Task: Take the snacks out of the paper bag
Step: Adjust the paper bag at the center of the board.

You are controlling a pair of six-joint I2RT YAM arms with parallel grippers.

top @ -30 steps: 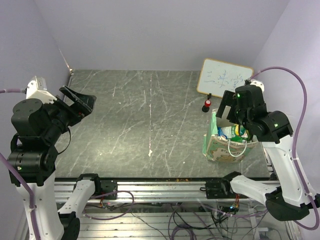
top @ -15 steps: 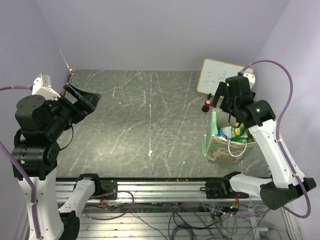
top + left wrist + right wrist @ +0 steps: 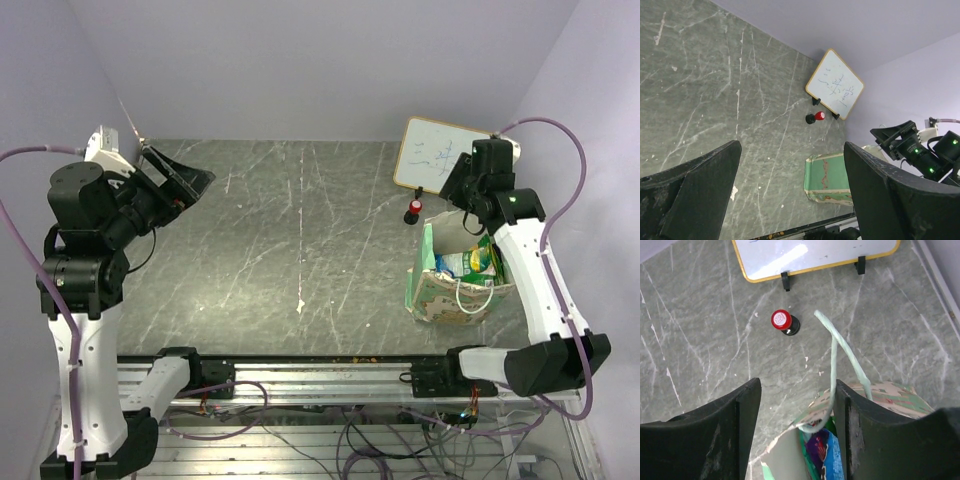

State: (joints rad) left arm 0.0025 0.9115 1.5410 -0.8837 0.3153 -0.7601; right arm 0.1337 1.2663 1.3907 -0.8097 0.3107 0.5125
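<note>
1. The paper bag (image 3: 440,290) stands at 4 o'clock on the table (image 3: 300,220), with the snacks (image 3: 470,262) inside.
2. Your right gripper (image 3: 796,390) hangs open astride the bag's far rim; your left gripper (image 3: 790,150) gapes, empty.
3. The packets look light, crinkly and slippery, so pinch a crimped edge. The soft bag may tip.

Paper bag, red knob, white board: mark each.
paper bag (image 3: 435,290), top external view, patterned near wall.
red knob (image 3: 781,319), right wrist view, red cap.
white board (image 3: 835,85), left wrist view, centre of its face.
</note>
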